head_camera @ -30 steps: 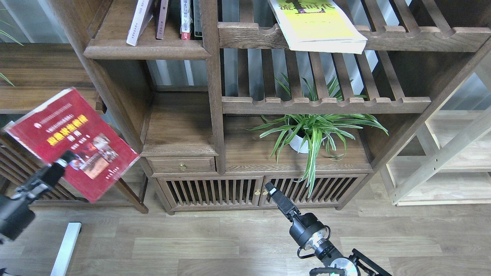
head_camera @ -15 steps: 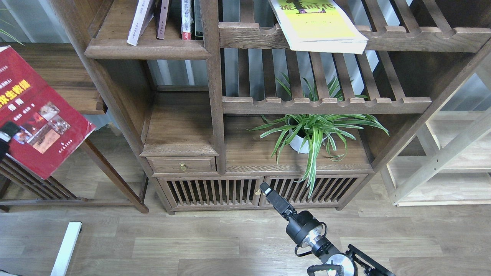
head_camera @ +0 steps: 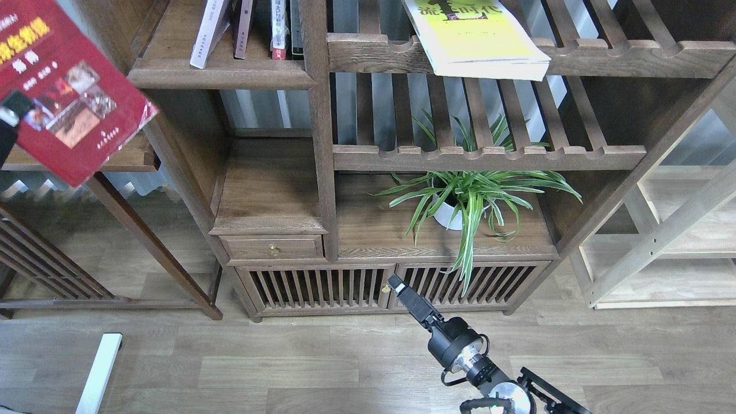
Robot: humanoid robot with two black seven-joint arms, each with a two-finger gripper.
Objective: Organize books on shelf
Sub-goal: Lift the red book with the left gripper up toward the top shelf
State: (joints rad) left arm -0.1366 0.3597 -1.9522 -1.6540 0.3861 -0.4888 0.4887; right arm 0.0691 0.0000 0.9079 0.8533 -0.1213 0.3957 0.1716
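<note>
The dark red book with a yellow title band hangs tilted in the air at the upper left, left of the bookcase. My left gripper is shut on its left edge and is mostly cut off by the view's edge. The solid dark-brown shelf holds a leaning pale lavender-white book and a few upright books. A yellow-green book lies flat on the upper slatted rack, overhanging its front rail. My right gripper hovers low in front of the cabinet doors; its fingers look like one dark block.
A potted spider plant stands on the lower right board. A small drawer and slatted cabinet doors sit below. A wooden side table stands at left, a pale wooden frame at right.
The left gripper has carried the red book upward, from knee height to level with the shelf. The right gripper drifted slightly left.
</note>
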